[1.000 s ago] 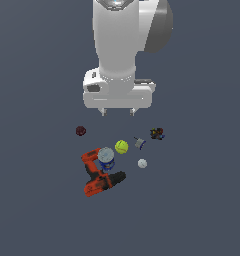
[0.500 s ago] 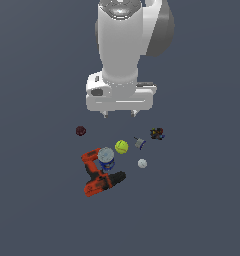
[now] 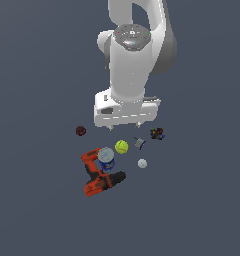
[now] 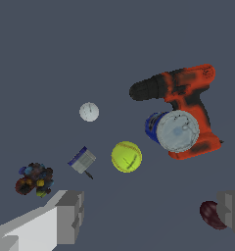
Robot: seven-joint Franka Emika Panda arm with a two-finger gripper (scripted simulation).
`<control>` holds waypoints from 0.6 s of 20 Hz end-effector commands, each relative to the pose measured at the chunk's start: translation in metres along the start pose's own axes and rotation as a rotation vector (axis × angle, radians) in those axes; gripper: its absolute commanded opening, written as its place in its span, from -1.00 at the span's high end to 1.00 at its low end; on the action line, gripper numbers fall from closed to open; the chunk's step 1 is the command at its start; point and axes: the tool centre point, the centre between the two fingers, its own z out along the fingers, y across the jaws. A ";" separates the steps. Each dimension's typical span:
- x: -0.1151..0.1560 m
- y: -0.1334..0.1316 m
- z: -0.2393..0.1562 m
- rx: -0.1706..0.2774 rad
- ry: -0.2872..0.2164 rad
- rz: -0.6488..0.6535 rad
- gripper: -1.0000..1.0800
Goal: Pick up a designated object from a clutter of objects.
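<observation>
Gripper [image 4: 149, 215] spread wide, holding nothing, above the clutter; small white ball [image 3: 142, 163] sits apart, just beside the yellow-green ball [image 3: 121, 147]; I judge it light, rigid, roll-prone, so pinch across its widest girth.

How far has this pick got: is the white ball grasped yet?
Nothing is done yet. The white ball lies free on the floor beside the yellow-green ball. The gripper hovers above the clutter, fingers spread wide and empty. Centring over the ball, descending, closing and lifting all remain.
</observation>
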 end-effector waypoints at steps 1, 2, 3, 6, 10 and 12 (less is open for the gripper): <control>0.011 -0.007 0.016 -0.005 0.007 -0.053 -0.92; 0.016 -0.010 0.024 -0.007 0.010 -0.077 -0.92; 0.021 -0.014 0.032 -0.009 0.014 -0.104 -0.92; 0.036 -0.027 0.060 -0.014 0.026 -0.191 -0.92; 0.053 -0.045 0.097 -0.016 0.042 -0.302 -0.92; 0.059 -0.054 0.113 -0.016 0.050 -0.348 -0.92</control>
